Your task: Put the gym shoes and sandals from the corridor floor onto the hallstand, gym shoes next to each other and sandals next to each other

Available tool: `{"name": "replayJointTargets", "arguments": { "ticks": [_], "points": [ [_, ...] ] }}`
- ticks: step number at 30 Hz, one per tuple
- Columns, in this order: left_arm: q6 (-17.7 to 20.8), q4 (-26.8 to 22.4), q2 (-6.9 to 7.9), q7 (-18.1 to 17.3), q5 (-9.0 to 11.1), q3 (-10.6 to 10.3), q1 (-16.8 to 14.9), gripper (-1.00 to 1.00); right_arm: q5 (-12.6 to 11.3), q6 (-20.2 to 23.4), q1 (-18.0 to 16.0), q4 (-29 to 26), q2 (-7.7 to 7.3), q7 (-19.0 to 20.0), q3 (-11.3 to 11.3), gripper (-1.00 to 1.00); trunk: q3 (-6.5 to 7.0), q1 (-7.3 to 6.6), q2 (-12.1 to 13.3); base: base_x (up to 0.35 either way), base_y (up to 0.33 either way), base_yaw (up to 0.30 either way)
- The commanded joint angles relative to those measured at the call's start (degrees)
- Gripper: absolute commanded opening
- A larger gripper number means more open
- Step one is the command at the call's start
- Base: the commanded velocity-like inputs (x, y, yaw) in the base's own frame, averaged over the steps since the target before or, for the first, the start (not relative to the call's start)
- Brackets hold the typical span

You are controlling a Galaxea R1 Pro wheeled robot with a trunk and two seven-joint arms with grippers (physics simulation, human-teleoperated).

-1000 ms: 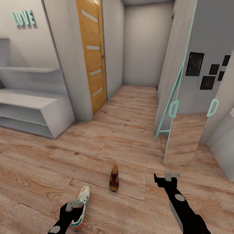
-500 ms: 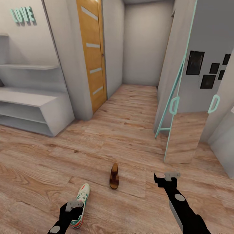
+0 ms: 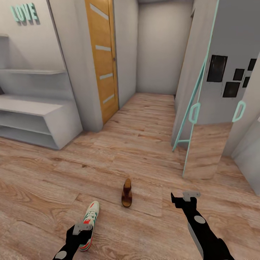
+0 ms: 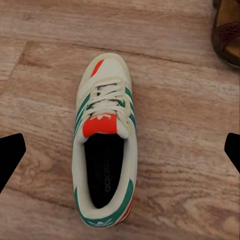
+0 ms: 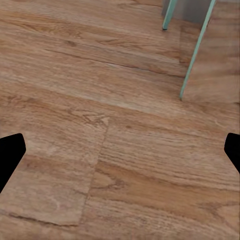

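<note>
While the left pincer (image 4: 120,150) hangs released, fingers spread wide, one sneaker (image 4: 104,142) lies flat on the wood floor (image 3: 144,144) directly beneath it, untouched. A brown sandal (image 3: 126,193) rests on the floor just beyond the sneaker, between the two pincers. The right pincer (image 5: 120,150) is likewise released above bare planks, near a teal-framed mirror (image 3: 206,108). The grey shoe rack (image 3: 54,119) stands well apart, ahead of the left pincer.

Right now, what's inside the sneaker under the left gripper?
The sneaker is empty: the left wrist view shows a dark insole with faint lettering. The toe end is visible beyond the tongue and laces. It lies on the wood floor.
</note>
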Motion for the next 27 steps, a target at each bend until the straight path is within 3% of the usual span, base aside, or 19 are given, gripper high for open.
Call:
{"name": "replayJointTargets", "arguments": {
  "ticks": [1,14,22,27],
  "points": [
    [-0.2,0.0,0.02,0.0,-0.3,0.0,0.0,1.0,0.4,-0.1,0.0,0.0,0.01,-0.1,0.0,1.0,-0.23,0.21,-0.4,0.0,0.0,0.0],
    [-0.2,0.0,0.11,0.0,-0.3,0.0,0.0,1.0,0.4,-0.1,0.0,0.0,0.01,-0.1,0.0,1.0,-2.56,3.07,-5.6,0.0,0.0,0.0],
    [-0.3,0.0,0.04,0.0,-0.4,0.0,0.0,1.0,0.4,0.3,0.0,-1.6,0.07,0.0,0.4,1.0,-4.34,3.27,-5.8,0.0,0.0,0.0],
    [-0.3,0.0,0.0,-0.1,-0.4,-0.2,0.0,1.0,0.3,3.9,0.0,-6.1,0.1,0.1,0.4,1.0,-5.44,3.4,-5.8,0.0,0.0,0.0]
  ]
}}
